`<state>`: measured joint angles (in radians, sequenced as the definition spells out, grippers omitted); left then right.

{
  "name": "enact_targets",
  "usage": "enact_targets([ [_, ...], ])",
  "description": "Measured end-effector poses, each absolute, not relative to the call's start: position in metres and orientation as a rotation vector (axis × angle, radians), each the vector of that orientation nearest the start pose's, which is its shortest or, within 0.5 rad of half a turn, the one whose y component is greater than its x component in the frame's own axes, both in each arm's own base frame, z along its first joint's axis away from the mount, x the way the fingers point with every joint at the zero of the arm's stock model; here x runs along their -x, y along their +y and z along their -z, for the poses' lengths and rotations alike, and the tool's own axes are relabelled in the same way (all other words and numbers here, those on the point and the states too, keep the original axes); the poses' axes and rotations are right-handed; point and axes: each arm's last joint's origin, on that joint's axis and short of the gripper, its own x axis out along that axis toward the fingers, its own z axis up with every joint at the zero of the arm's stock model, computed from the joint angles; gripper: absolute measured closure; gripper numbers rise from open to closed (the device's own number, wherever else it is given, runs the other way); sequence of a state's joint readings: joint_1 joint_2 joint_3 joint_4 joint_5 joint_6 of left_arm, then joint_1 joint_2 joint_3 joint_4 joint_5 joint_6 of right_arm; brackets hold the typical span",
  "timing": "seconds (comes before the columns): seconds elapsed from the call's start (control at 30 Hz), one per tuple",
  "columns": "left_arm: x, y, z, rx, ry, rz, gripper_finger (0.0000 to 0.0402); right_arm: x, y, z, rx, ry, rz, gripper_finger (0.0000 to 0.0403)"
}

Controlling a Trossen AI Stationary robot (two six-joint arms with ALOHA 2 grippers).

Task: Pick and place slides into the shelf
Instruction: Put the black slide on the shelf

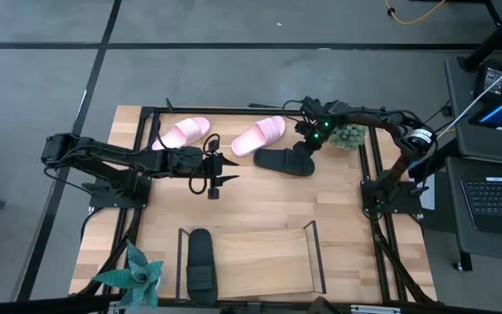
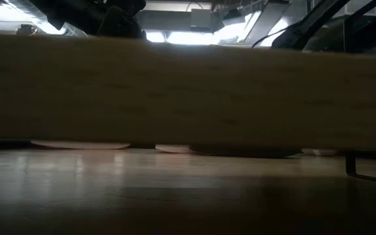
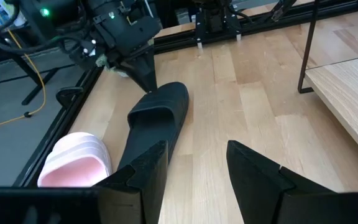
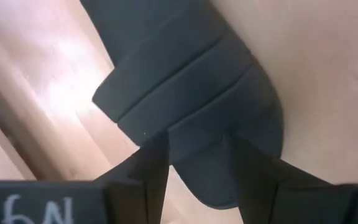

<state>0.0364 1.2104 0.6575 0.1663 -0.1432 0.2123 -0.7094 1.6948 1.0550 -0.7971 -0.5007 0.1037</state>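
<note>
One black slide (image 1: 283, 161) lies flat on its sole on the table right of centre. My right gripper (image 1: 303, 150) comes down over its strap end, open, with its fingertips (image 4: 157, 155) on either side of the strap's front (image 4: 197, 134). Two pink slides (image 1: 184, 133) (image 1: 260, 135) lie on their soles along the far edge. A second black slide (image 1: 200, 262) stands in the left end of the shelf (image 1: 268, 262) at the near edge. My left gripper (image 1: 234, 171) hovers open at mid table and holds nothing. My right gripper reaches the black slide's strap (image 3: 166, 93) from above, slanting down from the far right. Its fingers stand apart over the strap's front edge. Whether they touch the strap, I cannot tell. The slide lies flat on the table.
A teal plant (image 1: 133, 277) stands at the near left corner and a green one (image 1: 349, 135) just right of my right gripper. A black frame (image 1: 369, 174) runs round the table. In the low view, the shelf's wooden base (image 2: 188, 91) blocks most of the scene.
</note>
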Motion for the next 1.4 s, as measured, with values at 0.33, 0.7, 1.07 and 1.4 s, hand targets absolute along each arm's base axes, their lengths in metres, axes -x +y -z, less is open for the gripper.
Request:
enact_targets([
  [0.33, -0.256, 0.013, -0.236, -0.231, 0.406, -0.135, 0.0243, -0.238, -0.185, -0.161, -0.964, 1.202, 0.193, 0.0250],
  [0.7, -0.256, 0.013, -0.236, -0.232, 0.406, -0.134, 0.0243, -0.237, -0.184, -0.161, -0.991, 1.202, 0.166, 0.0250],
  [1.07, -0.256, 0.013, -0.237, -0.232, 0.405, -0.135, 0.0243, -0.248, -0.177, -0.163, -1.015, 1.154, 0.112, 0.0250],
  [1.4, -0.256, 0.013, -0.236, -0.231, 0.406, -0.135, 0.0243, -0.266, -0.157, -0.164, -0.963, 1.149, 0.023, 0.0250],
])
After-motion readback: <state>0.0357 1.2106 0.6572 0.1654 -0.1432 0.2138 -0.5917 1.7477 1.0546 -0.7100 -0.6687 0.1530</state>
